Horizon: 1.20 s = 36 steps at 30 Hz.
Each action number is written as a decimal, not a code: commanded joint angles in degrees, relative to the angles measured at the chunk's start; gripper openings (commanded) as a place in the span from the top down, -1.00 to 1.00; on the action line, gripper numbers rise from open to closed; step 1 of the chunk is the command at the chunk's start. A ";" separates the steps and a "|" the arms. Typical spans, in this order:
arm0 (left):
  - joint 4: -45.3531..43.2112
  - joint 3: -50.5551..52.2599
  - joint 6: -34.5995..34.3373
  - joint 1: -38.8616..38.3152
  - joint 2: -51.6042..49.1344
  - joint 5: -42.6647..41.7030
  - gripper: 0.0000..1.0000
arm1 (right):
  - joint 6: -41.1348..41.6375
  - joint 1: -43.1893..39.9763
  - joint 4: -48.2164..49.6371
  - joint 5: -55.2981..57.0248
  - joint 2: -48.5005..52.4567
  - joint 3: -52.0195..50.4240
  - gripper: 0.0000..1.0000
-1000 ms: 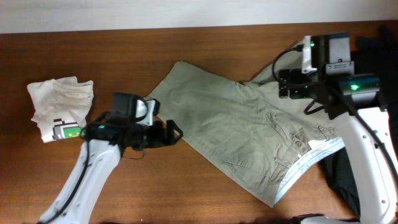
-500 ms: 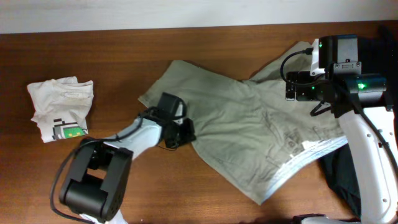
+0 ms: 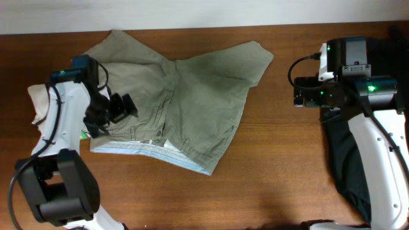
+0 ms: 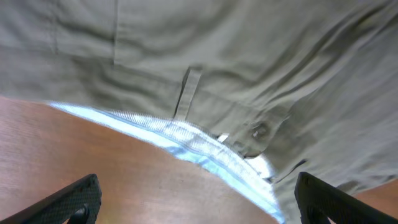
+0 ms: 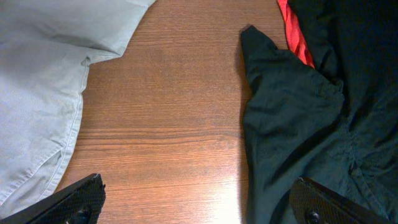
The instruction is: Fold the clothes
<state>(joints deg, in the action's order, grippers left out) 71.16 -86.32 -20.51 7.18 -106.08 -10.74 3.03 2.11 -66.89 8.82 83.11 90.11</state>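
The left hand point(image 3: 119, 107) is open wide. Its two fingers point(image 4: 78, 198) are far apart and nothing is between them. Seen from above, it hangs over the left part of the green shorts point(image 3: 185, 102). It does not touch them.

In the left wrist view, the shorts point(image 4: 217, 56) fill the top, at 12 o'clock from the hand. Their pale blue band point(image 4: 186, 140) runs along the edge nearest the hand. A little button point(image 4: 258, 130) and a belt loop point(image 4: 186, 93) sit just above the band. Brown surface point(image 4: 124, 180) shows under it.

From above, the shorts lie spread out on the left half of the surface point(image 3: 275, 172). One leg points to 2 o'clock and the blue band point(image 3: 150, 149) is at 6 o'clock. A white shirt point(image 3: 37, 102) peeks out at 9 o'clock from the left hand, partly hidden by the arm.

The right hand point(image 3: 299, 96) is open too and holds nothing. It is well apart from the shorts, which lie at 9 o'clock from it. In its wrist view, the shorts point(image 5: 37, 93) are at 9 o'clock and black clothes point(image 5: 311, 124) are at 3 o'clock, with bare surface between. A red piece point(image 5: 295, 31) shows at 1 o'clock, touching the black clothes.
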 commanded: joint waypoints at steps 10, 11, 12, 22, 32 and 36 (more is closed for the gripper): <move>-22.08 32.70 -1.29 -4.68 0.13 2.21 -0.97 | 3.30 -0.33 11.63 -24.55 19.71 -1.31 -0.97; -22.08 32.94 -1.29 -4.68 0.13 2.21 -0.97 | 3.28 -0.33 15.30 -28.61 23.34 -1.31 -0.99; -22.18 32.94 -1.27 -4.68 0.13 2.23 -0.98 | 3.56 -0.33 20.22 -31.76 27.65 -1.29 -0.97; -23.19 32.94 -1.27 -4.70 0.13 2.19 -0.98 | 17.27 -1.05 56.50 -28.15 48.76 -1.29 -0.80; -26.34 29.64 2.43 -4.39 0.20 5.01 -0.96 | 16.92 -15.54 34.12 -18.86 38.29 -1.27 0.92; -17.77 23.34 4.20 -4.42 0.85 -1.60 -0.98 | 11.06 -22.47 9.94 -12.37 25.38 -1.29 0.92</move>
<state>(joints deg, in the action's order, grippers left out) 49.08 -60.31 -19.44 2.37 -103.68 -6.98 18.41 -20.49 -54.17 -7.18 113.99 88.84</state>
